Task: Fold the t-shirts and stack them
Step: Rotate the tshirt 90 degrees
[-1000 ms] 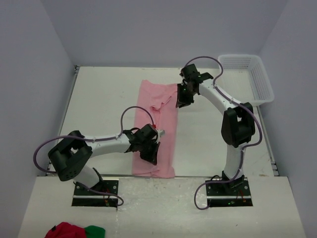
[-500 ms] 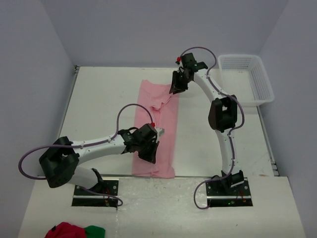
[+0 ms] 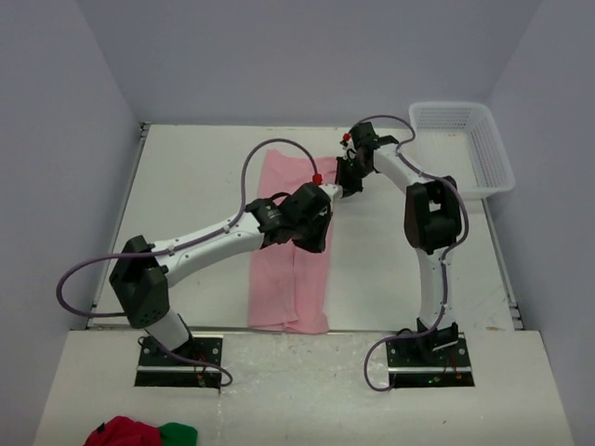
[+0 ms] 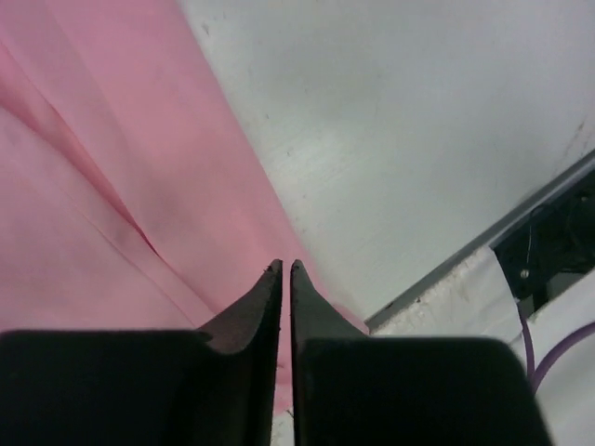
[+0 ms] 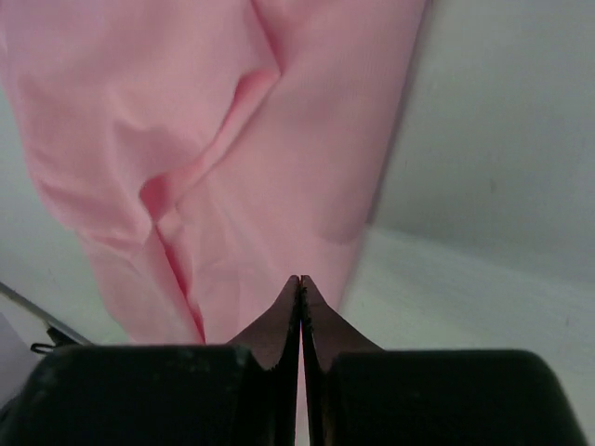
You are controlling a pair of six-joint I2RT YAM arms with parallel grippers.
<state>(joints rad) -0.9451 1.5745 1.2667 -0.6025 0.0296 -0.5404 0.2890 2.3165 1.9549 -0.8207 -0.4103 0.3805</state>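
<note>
Left gripper (image 4: 282, 269) has swung from the near hem to mid-shirt, beside the right gripper (image 5: 300, 279). Both claws are pinched shut, no cloth visibly caught. The pink t-shirt (image 3: 284, 279) lies in a long strip on the table (image 3: 186, 186). Crowded so, they could collide or drag it askew.

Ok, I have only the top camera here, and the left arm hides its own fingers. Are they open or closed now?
Observer: Closed. In the left wrist view the left gripper has both fingers pressed together, tips right at the edge of the pink t-shirt.
Operator: And the right one?
Observer: The right gripper is shut too. Its wrist view shows a raised fold in the cloth ahead of the tips.
</note>
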